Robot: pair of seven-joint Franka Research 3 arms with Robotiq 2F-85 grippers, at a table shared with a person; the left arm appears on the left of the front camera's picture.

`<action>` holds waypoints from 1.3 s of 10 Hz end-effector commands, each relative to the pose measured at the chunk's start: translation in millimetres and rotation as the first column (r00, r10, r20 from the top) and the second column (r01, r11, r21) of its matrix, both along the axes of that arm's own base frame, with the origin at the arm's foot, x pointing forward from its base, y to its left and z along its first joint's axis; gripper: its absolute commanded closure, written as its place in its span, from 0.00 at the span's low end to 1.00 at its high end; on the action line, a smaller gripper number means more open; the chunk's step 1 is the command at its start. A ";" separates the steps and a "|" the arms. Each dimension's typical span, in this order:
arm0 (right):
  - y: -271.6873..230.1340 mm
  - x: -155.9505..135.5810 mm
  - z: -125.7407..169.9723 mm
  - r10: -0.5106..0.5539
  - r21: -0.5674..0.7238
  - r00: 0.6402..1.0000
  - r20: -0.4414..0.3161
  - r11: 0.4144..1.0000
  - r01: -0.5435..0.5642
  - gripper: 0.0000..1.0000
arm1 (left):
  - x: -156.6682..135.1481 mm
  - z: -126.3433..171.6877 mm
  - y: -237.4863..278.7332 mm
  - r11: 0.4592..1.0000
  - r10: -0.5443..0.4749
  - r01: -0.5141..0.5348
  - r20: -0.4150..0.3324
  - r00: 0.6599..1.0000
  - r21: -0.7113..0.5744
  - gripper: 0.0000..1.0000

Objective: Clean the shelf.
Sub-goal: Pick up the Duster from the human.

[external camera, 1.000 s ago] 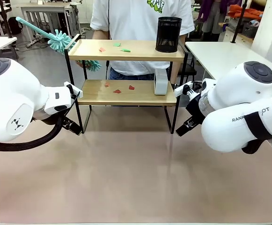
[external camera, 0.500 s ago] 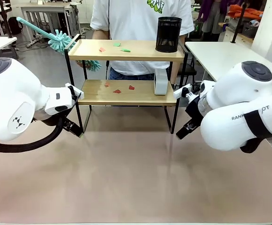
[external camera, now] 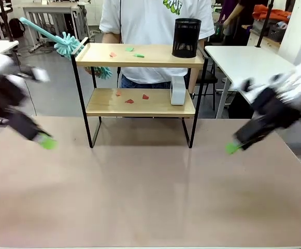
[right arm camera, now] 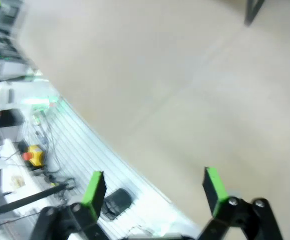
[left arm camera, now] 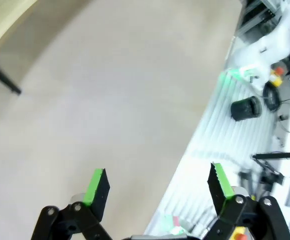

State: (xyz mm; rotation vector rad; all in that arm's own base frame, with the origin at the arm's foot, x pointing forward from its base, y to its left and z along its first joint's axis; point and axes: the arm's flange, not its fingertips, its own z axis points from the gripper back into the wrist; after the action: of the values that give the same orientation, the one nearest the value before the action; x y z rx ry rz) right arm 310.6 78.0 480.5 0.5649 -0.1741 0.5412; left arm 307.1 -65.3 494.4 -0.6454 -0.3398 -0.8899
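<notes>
The left end effector [external camera: 47, 142] is showing as a blur well above the left side of the desk [external camera: 140, 197], its green-padded fingers [left arm camera: 97, 186] standing wide apart and gripping nothing, with bare desk surface between them in the left wrist view. The right end effector [external camera: 233, 148] is hanging just as blurred over the right side of the desk, its own fingers [right arm camera: 212, 184] also spread wide and empty above the plain tabletop. The shelf [external camera: 155, 56] is standing between the two, farther across the desk toward the person [external camera: 150, 21], with each end effector out to the side of its front legs and on the robot's side of them, apart from the frame and touching none of it. A thin black leg [left arm camera: 2, 80] is crossing the upper left corner of the left wrist view, far from that end effector's fingertips. On the top board, a black mesh cup [external camera: 186, 38] is sitting at the right end, and small green and red scraps [external camera: 139, 55] are lying left of the middle. On the lower board, a white object [external camera: 177, 90] is standing upright near the right end, with red scraps [external camera: 130, 100] lying to its left. A teal duster [external camera: 65, 44] is reaching in from the upper left, its head touching the top board's left corner.
</notes>
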 end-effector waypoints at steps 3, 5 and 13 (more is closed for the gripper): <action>-243.4 -97.7 59.3 -0.495 0.565 0.865 -0.086 0.690 0.451 0.00 | -65.4 35.0 254.2 0.796 0.367 -0.359 -0.083 0.927 -0.487 0.00; -315.1 -120.1 23.0 -0.630 0.665 0.743 -0.227 0.457 0.591 0.00 | -81.5 -16.7 334.6 0.565 0.500 -0.530 -0.250 0.829 -0.632 0.00; -357.1 -158.3 -19.1 -0.659 0.607 0.668 -0.346 0.386 0.695 0.00 | -116.8 -67.7 365.8 0.495 0.527 -0.635 -0.377 0.762 -0.593 0.00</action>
State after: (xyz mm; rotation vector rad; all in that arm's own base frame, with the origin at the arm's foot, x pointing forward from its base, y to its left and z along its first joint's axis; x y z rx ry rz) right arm 153.7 -278.9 464.9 1.1806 -0.5331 -0.4398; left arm 190.3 304.8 428.1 -1.2011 -0.7090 0.0195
